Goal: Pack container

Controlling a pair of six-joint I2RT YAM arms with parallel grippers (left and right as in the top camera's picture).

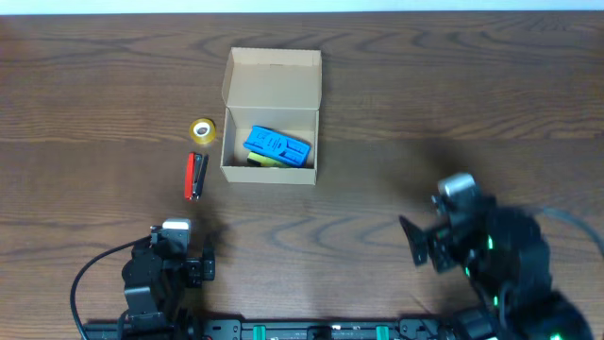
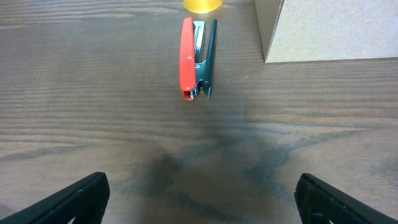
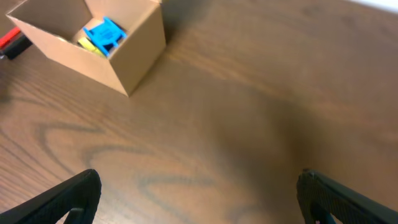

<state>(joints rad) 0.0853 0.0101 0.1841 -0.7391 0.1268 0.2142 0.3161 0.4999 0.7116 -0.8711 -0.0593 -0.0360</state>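
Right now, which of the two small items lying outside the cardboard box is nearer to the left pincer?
The red-and-black stapler: it lies between the left pincer and the yellow tape roll, which sits farther away, beside the tan cardboard box.

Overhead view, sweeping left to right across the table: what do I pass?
Yellow tape roll → cardboard box → right gripper. The red stapler overlaps the roll's span, so it's left out.
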